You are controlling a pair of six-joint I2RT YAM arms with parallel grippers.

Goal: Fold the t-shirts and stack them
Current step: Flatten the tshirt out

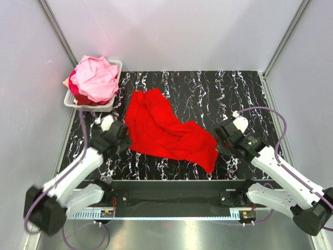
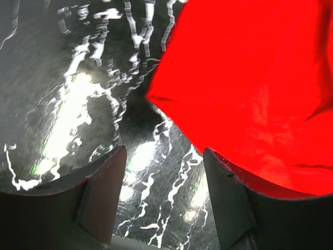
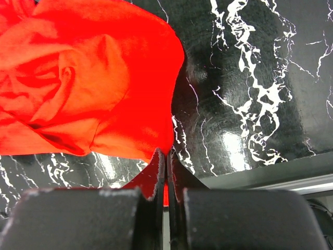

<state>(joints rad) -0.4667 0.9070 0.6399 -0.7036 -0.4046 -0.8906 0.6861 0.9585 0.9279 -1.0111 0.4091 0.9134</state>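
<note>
Red t-shirt (image 1: 166, 130) crumpled on table (image 1: 234, 88), long axis spanned between end effectors. Right end effector (image 3: 165, 166) clamped on its edge; left end effector (image 2: 164, 192) spread apart, empty, shirt edge just ahead, to right.

left arm (image 1: 78, 171): bent, near left edge | left gripper (image 2: 164, 155): fingers wide apart | right arm (image 1: 281, 166): near right edge | right gripper (image 3: 165, 159): pinching red shirt (image 3: 78, 78)
</note>
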